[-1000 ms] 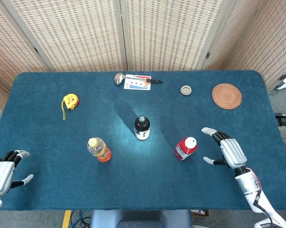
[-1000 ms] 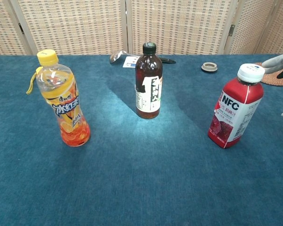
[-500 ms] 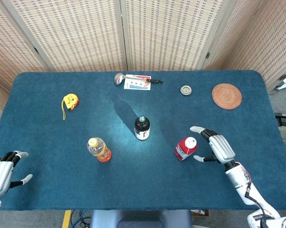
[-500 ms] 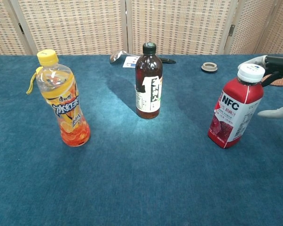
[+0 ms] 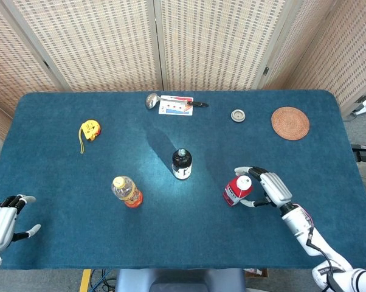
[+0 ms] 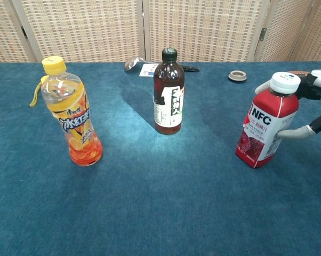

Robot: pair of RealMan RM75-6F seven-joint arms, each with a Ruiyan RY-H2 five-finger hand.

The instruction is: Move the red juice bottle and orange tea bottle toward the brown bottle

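Note:
The red juice bottle (image 5: pixel 236 190) (image 6: pixel 266 128), white-capped, stands right of centre. My right hand (image 5: pixel 269 185) (image 6: pixel 319 85) is at its right side, fingers spread behind the neck and thumb touching the front of the body; the grasp is not closed. The brown bottle (image 5: pixel 182 163) (image 6: pixel 168 98) stands upright at mid-table. The orange tea bottle (image 5: pixel 127 191) (image 6: pixel 75 120), yellow-capped, stands to its left. My left hand (image 5: pixel 2 222) rests at the near left table edge, fingers apart and empty, seen only in the head view.
A yellow tape measure (image 5: pixel 90 129) lies at the far left. A ladle on a card (image 5: pixel 171 103) lies at the back centre, with a small round lid (image 5: pixel 238 115) and a woven coaster (image 5: pixel 290 123) at the back right. Folding screens stand behind the blue table (image 5: pixel 55 176).
My right hand has moved left up to the red juice bottle, its fingers now on both sides of it. The bottles and my left hand have stayed put.

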